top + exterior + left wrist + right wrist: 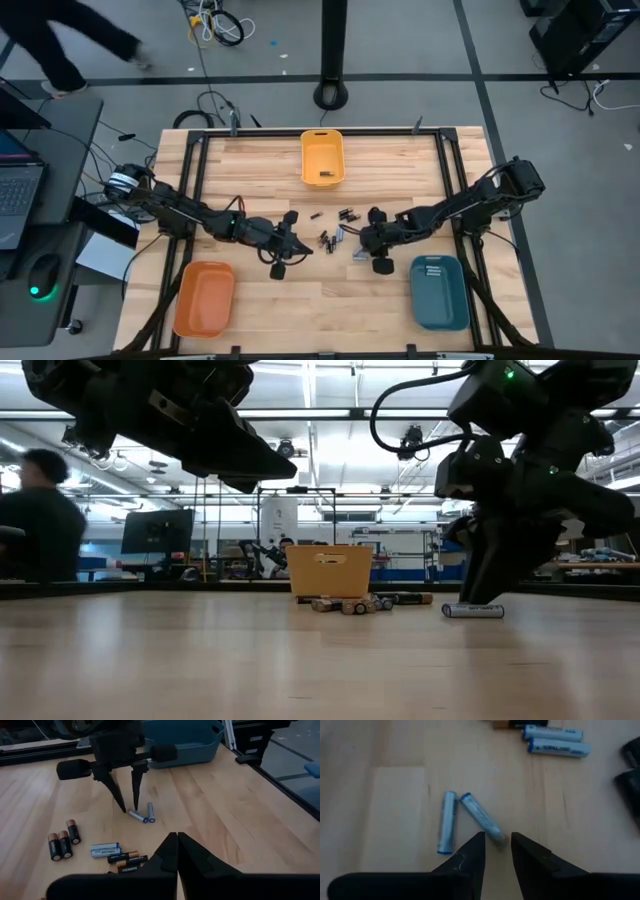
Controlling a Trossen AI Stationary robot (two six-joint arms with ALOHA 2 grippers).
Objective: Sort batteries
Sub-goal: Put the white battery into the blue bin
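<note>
Two pale batteries [470,820] lie in a narrow V on the tabletop [260,165] just ahead of the right jaws [496,851], whose tips stand slightly apart astride the near end of one cell, not yet closed on it. The other batteries [90,847], dark and pale, lie scattered near the middle, between the two arms. The left jaws [177,851] hang above the tabletop, pressed shut and empty.

Each cell looks small, rigid, smooth and round, so it will likely roll or skid if nudged from one side; a pinch across the barrel near its middle, jaws square to its length, seems safest. The twin cell lies nearly touching at one end, so a wide approach could knock it away.

The teal bin [439,291] sits just beside the right arm, the orange bin [204,298] near the left, and the yellow bin [322,158] at the far edge. Open wood surrounds the pile, though the arms nearly meet over it.
</note>
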